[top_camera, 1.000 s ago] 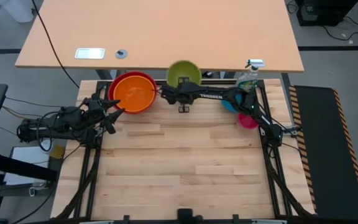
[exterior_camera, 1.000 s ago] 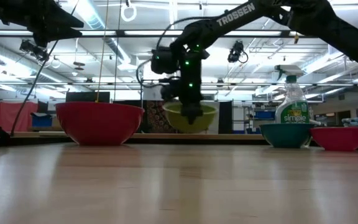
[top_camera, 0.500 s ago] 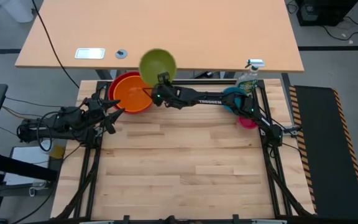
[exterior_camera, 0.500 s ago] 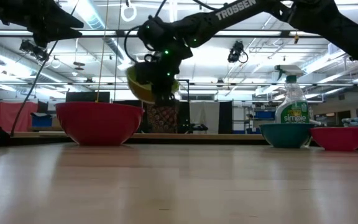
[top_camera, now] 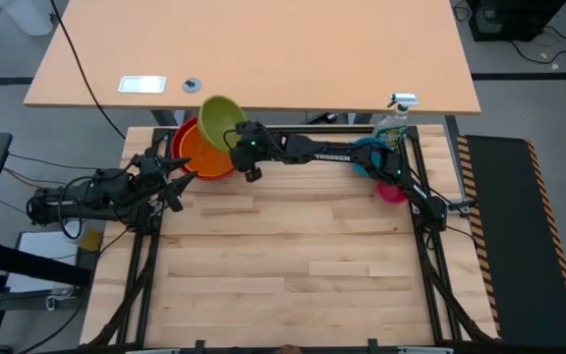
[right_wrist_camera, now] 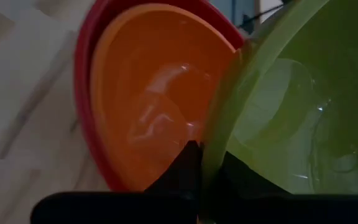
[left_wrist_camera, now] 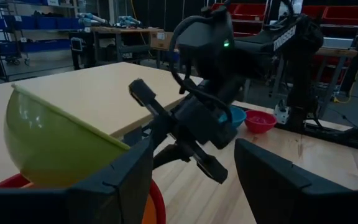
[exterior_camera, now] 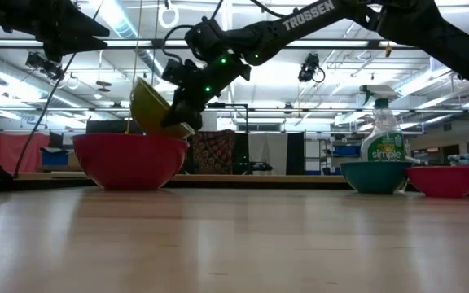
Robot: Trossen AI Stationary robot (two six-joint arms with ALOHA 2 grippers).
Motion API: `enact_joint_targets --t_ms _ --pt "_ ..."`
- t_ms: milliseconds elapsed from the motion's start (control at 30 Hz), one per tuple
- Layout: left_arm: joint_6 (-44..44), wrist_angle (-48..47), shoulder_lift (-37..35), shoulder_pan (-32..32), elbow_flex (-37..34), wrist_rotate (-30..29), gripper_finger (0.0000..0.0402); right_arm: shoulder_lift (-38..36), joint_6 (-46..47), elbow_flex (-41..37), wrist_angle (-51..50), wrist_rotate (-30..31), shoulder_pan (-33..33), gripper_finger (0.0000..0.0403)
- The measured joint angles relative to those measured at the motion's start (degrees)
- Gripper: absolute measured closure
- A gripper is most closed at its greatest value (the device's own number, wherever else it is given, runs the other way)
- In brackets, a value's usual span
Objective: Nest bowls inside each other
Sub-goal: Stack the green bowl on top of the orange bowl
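My right gripper (top_camera: 238,139) is shut on the lime green bowl (top_camera: 220,118), which hangs tipped above the orange bowl (top_camera: 204,152). The orange bowl sits nested in the red bowl (exterior_camera: 129,159) at the table's far left. Whether green touches orange I cannot tell. The blue bowl (top_camera: 366,157) and the magenta bowl (top_camera: 392,192) stand on their bases at the far right. My left gripper (top_camera: 180,175) waits open just left of the red bowl, its fingers (left_wrist_camera: 117,180) level. My right gripper pinches the green bowl's rim (right_wrist_camera: 213,158) on the side toward the table's right, one finger inside the bowl and one outside. The fingers come from the table's right, slanting down. The bowl is lifted clear of the table and tilted, its opening up and toward the right.
A clear spray bottle (top_camera: 393,123) stands at the far right corner behind the blue bowl. A light wooden desk (top_camera: 263,49) lies beyond the far edge. The table's middle and near half (top_camera: 283,265) are bare wood.
My right gripper has lifted the green bowl off the table at the far edge's middle. It carried the bowl toward the table's left until it came over the orange and red bowls. The wrist has turned, and the bowl has gone from upright to tipped.
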Motion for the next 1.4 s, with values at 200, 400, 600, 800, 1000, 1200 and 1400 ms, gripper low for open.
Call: enact_joint_targets --t_ms 200,400,600,800,1000,1200,1400 --pt "0.00 0.02 0.00 -0.02 0.00 0.00 0.0173 -0.02 2.15 0.00 -1.62 -8.66 -0.70 0.0377" --pt "-0.34 0.04 0.00 -0.02 0.00 0.02 0.0173 0.00 1.91 0.00 -3.31 -14.90 -1.32 0.0376" --pt "-0.50 0.09 0.00 -0.02 0.00 0.02 0.0173 0.00 0.25 0.00 -4.23 -9.60 -1.49 0.0372" --pt "-0.50 0.09 0.00 -0.02 0.00 0.02 0.0173 0.00 -3.92 0.00 -4.60 -7.85 -1.59 0.0350" --pt "-0.50 0.07 0.00 -0.02 0.00 0.02 0.0173 -0.02 -4.51 0.00 -5.97 -7.77 -1.45 0.0311" --pt "-0.50 0.10 0.00 -0.02 0.00 0.02 0.0173 -0.01 -2.77 0.00 -6.90 -7.79 -0.74 0.0267" --pt "-0.62 0.11 0.00 -0.02 0.00 0.02 0.0173 -0.02 -2.33 0.02 -4.54 -6.28 0.43 0.0253"
